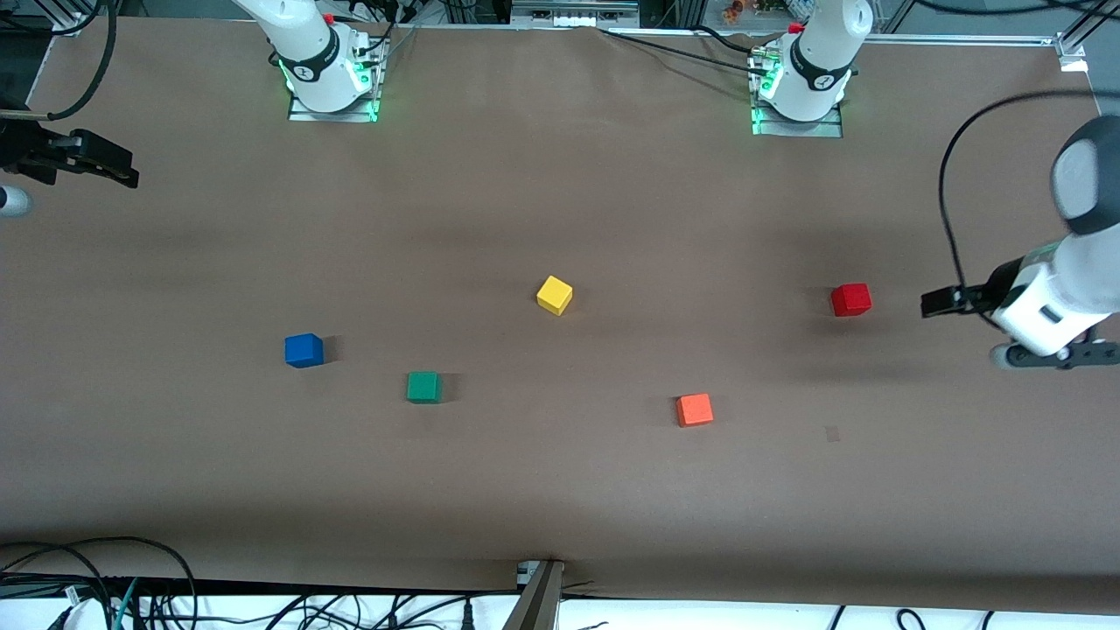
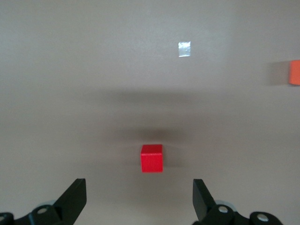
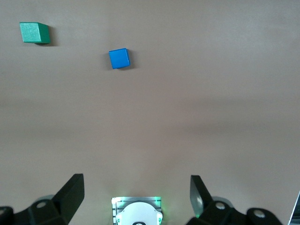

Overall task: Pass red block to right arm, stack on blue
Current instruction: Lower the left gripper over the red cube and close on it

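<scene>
The red block [image 1: 850, 299] sits on the brown table toward the left arm's end. In the left wrist view the red block [image 2: 152, 158] lies just ahead of my left gripper [image 2: 139, 197], which hangs open and empty above the table, apart from it. The blue block [image 1: 304, 350] rests toward the right arm's end. The right wrist view shows the blue block [image 3: 119, 58] well away from my right gripper [image 3: 137, 194], which is open and holds nothing. The right arm waits at its end of the table.
A yellow cube [image 1: 554, 295] sits mid-table, and a green cube [image 1: 423, 387] is beside the blue block, nearer the front camera. An orange cube [image 1: 694, 409] lies nearer the camera than the red block. A small tape patch [image 2: 184, 48] marks the table. Cables run along the front edge.
</scene>
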You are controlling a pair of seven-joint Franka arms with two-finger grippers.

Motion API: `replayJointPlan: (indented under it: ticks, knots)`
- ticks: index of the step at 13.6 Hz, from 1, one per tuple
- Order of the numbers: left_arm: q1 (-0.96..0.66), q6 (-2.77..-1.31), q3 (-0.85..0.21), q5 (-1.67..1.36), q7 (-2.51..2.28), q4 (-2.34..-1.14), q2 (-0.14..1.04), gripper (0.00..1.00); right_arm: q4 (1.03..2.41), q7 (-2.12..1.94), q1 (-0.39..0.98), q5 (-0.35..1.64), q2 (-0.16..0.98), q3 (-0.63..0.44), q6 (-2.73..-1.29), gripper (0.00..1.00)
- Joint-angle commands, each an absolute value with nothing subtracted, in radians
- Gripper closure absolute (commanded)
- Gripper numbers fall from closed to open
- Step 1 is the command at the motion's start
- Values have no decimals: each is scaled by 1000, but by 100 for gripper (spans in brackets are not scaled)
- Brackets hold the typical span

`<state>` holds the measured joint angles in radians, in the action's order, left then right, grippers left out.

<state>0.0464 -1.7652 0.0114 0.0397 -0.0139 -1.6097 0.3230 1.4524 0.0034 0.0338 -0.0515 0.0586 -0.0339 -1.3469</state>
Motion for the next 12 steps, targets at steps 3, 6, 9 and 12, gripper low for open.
replayJointPlan:
  ticks: [3,6,9,12]
  knots:
    - [74,-2085,9,52,8,-1909,299,0,1433,-5,23,-58,64,-23,-1333,0]
    - [81,-2306,-2,51,3,-2093,298,0,1433,-5,21,-58,64,-23,-1333,0]
    - [80,-2481,-5,51,8,-2225,298,0,1433,-5,21,-58,64,-23,-1333,0]
    - [78,-2522,-5,54,11,-2250,336,0,1433,-5,21,-58,64,-23,-1333,0]
